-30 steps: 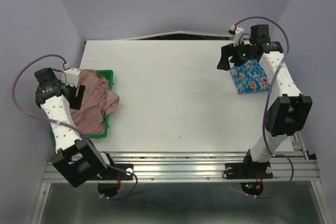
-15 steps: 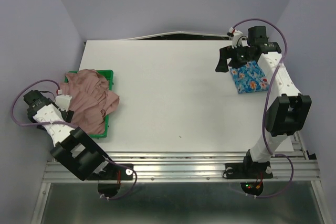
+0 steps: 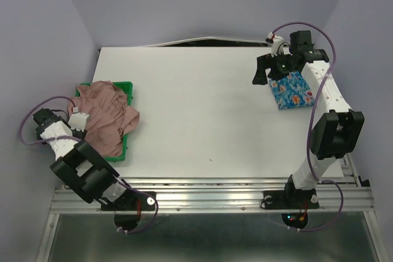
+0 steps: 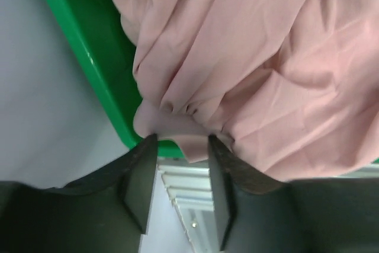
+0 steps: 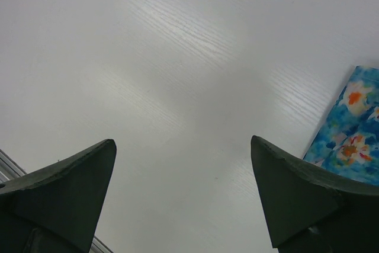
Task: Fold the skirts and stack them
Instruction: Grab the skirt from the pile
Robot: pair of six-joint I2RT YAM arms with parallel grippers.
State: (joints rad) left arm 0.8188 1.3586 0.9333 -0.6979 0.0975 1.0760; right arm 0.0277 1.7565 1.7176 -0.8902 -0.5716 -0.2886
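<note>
Now we see our left gripper set narrow about a fold of the pink skirt heaped in the green tray, though we cannot tell if it grips, while our right gripper gapes wide above the table beside the folded blue flowered skirt.

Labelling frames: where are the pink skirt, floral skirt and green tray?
pink skirt (image 4: 254, 57), left wrist view, creased middle.
floral skirt (image 3: 293, 90), top view, centre of folded cloth.
green tray (image 4: 98, 69), left wrist view, bare rim.
</note>
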